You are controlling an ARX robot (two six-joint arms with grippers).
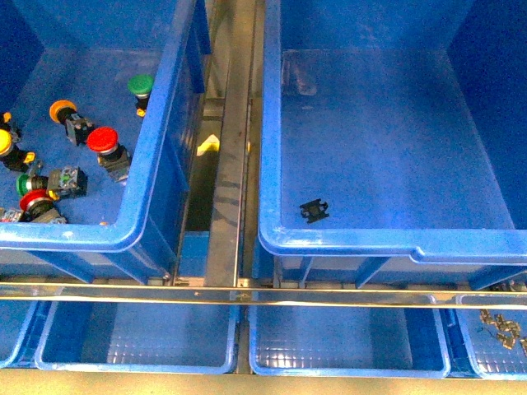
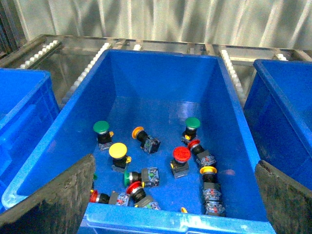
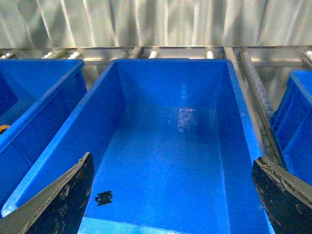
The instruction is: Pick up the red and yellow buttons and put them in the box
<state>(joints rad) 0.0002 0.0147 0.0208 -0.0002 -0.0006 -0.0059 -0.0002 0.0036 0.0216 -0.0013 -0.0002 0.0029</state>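
Note:
Several red and yellow buttons lie in the left blue crate point(image 1: 156, 148): a red one point(image 1: 103, 140), an orange-yellow one point(image 1: 63, 109) and another red one point(image 1: 33, 202). The left wrist view shows a red button point(image 2: 181, 154), a yellow one point(image 2: 117, 150) and an orange-rimmed one point(image 2: 208, 170). My left gripper point(image 2: 168, 204) hangs open above this crate's near rim point(image 2: 170, 222), touching nothing. The box point(image 1: 395, 239) on the right holds only a small black clip point(image 1: 314, 211). My right gripper point(image 3: 170, 204) is open over the box point(image 3: 234, 122), nothing between its fingers. Neither arm shows in the front view.
Green buttons point(image 1: 141, 84) point(image 2: 101, 127) point(image 2: 192, 123) lie among the red and yellow ones. A metal roller track point(image 1: 233, 123) runs between the two crates. A metal rail point(image 1: 247, 292) crosses in front. Shallow blue trays point(image 1: 136, 337) point(image 1: 346, 337) sit below it; the far right one holds small metal parts point(image 1: 502, 325).

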